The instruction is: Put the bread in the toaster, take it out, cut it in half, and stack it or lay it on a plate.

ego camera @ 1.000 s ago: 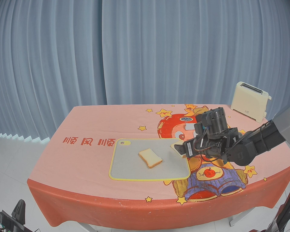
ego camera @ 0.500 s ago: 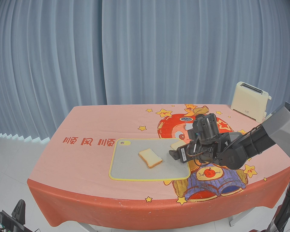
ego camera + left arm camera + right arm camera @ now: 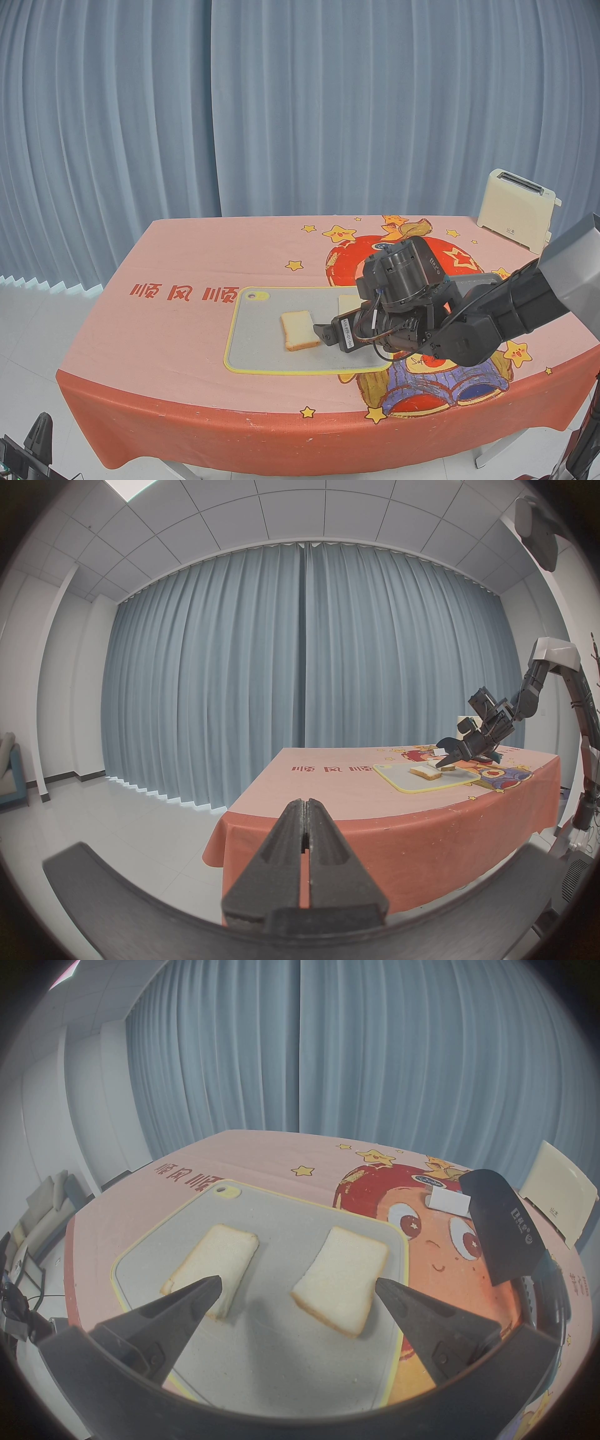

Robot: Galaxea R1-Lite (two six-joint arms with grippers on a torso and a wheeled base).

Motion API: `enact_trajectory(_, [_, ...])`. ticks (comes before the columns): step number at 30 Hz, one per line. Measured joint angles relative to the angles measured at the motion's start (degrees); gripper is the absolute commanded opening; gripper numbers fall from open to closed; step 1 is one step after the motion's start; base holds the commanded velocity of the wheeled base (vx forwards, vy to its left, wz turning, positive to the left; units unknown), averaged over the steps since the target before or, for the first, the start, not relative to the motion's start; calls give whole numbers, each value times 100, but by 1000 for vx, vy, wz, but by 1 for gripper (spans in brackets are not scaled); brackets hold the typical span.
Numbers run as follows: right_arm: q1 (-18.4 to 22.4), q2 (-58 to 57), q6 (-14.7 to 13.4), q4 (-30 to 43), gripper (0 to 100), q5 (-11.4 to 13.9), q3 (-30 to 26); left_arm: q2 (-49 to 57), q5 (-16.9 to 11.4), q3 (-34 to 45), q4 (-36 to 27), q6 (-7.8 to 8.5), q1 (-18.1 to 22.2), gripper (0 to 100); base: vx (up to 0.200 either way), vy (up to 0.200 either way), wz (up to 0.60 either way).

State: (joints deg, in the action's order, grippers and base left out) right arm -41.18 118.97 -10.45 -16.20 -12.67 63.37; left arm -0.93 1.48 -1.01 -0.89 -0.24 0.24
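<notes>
Head view: a grey, yellow-rimmed cutting board (image 3: 262, 353) lies at centre frame on a salmon tablecloth (image 3: 187, 250). Two bread halves rest flat on the board, apart from each other: left half (image 3: 299, 330) near the board's middle, right half (image 3: 349, 304) to its upper right, partly hidden by the right arm.

Right wrist view: the right gripper (image 3: 297, 1284) hangs low over the board with fingers spread wide, holding nothing; the right half lies between them and one fingertip is just beside the left half.

Left wrist view: the left gripper (image 3: 305, 805) has its fingers pressed together, empty, well clear of the table.

A cream toaster (image 3: 515, 209) stands at the right of the frame, on the table's far corner.

Markings: a row of red characters (image 3: 184, 292) left of the board; an oval badge and a white tag (image 3: 449, 1201) on the cartoon face; a black blade (image 3: 500, 1235) beside that tag carries small white print, too small to make out; a small mark on the toaster's side is likewise illegible.
</notes>
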Motion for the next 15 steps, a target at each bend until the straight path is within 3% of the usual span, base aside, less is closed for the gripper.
enact_trajectory(4, [67, 0, 29, 13, 100, -99, 24, 0, 0, 0, 0, 2, -4, 0, 0, 0, 0])
enact_trajectory(12, [240, 11, 74, 94, 100, -794, 124, 0, 0, 0, 0, 2, 0, 0, 0, 0, 0])
enact_trajectory(15, [271, 27, 57, 104, 100, -881, 206, 0, 0, 0, 0, 0, 0, 0, 0, 0, 0])
